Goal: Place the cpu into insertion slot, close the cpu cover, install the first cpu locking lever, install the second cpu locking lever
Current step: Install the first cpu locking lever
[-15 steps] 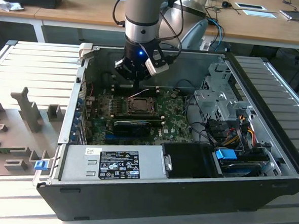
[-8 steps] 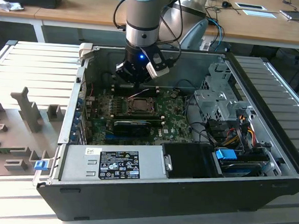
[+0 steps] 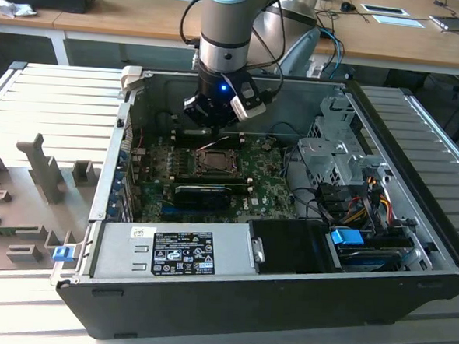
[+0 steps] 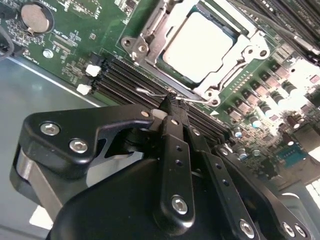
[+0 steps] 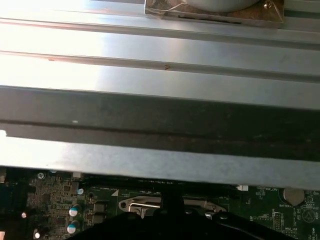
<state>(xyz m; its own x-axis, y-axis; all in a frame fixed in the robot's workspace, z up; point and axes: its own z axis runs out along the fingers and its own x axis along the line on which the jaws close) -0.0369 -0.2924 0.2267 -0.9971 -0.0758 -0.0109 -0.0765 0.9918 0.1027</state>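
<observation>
The cpu [image 4: 200,45] lies flat in the insertion slot [image 3: 215,159] on the green board, its dull silver top showing. The cpu cover [image 4: 243,56] is down over it, framing the chip through its window. A thin wire locking lever [image 4: 150,92] sticks up at a slant from the socket's corner, beside the black memory slots. My gripper [image 4: 173,104] is shut, its tip resting on this wire, just off the socket. In the exterior view, the gripper [image 3: 213,128] hangs right above the socket's far edge. In the first wrist view, the cover's metal frame [image 5: 145,204] sits by the fingertips [image 5: 172,200].
The board sits deep inside an open black computer case [image 3: 206,295]. A power supply [image 3: 174,250] stands at its front, and a drive cage with cables [image 3: 347,160] is on the exterior view's right. A black card [image 3: 201,192] lies just in front of the socket. A coin battery [image 4: 36,17] sits on the board.
</observation>
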